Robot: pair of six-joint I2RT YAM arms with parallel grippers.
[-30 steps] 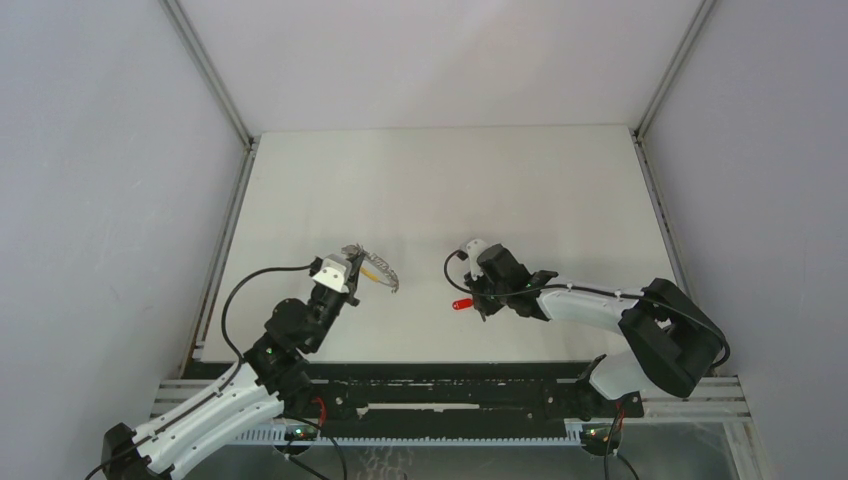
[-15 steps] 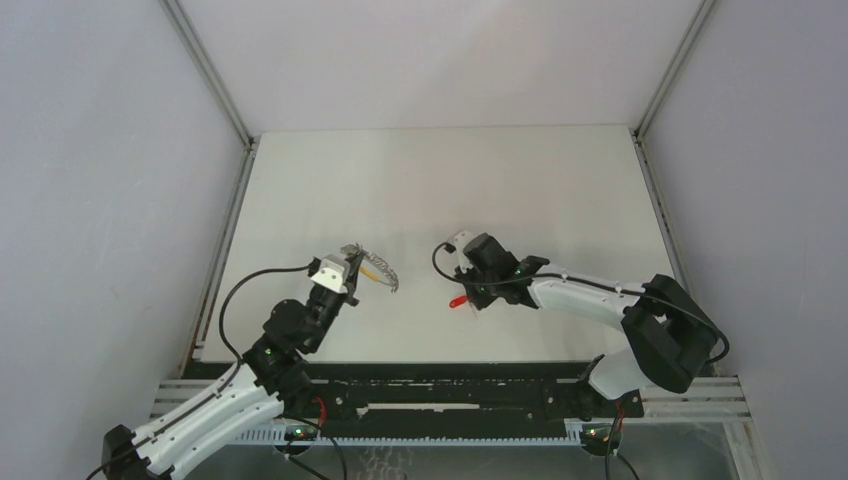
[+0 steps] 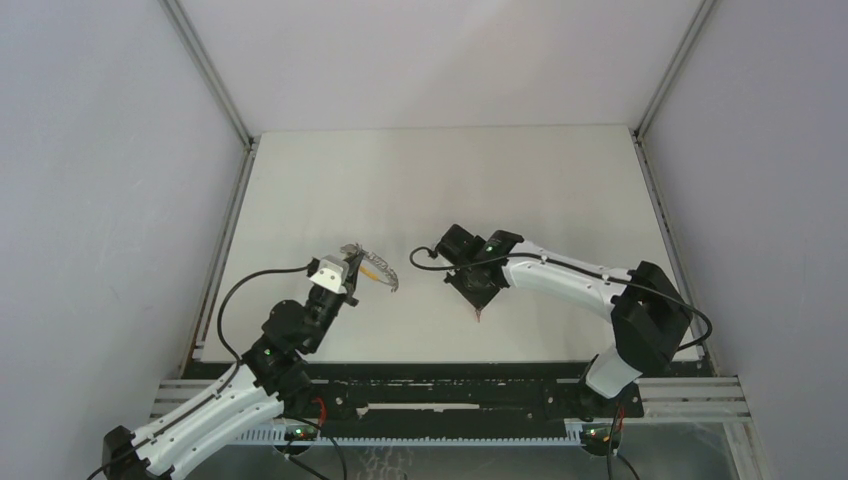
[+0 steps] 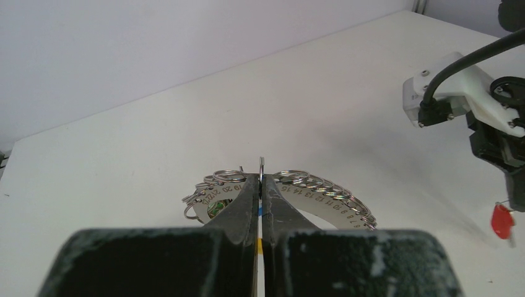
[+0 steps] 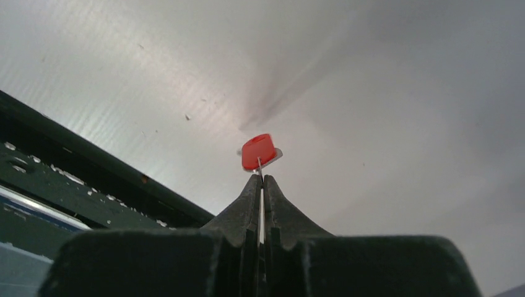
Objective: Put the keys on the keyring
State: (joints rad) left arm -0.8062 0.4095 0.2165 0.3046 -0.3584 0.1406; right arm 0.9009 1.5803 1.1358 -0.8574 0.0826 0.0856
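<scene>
One red key or tag and one silver key in play: thin wire ring clamped in right gripper (image 5: 260, 178) jaws, both hanging below tips, long axis in line with jaws, low over surface (image 3: 420, 180); contact we cannot tell. Keyring (image 4: 262, 163) lies to keys' left, well apart, held edge-on by left gripper (image 4: 260, 185), jaws pressed tight on it. We judge keys aim toward near edge, not at ring, so wrist needs turning. Numbered strip (image 4: 322, 201) of small split rings curls round keyring. No containers seen.
</scene>
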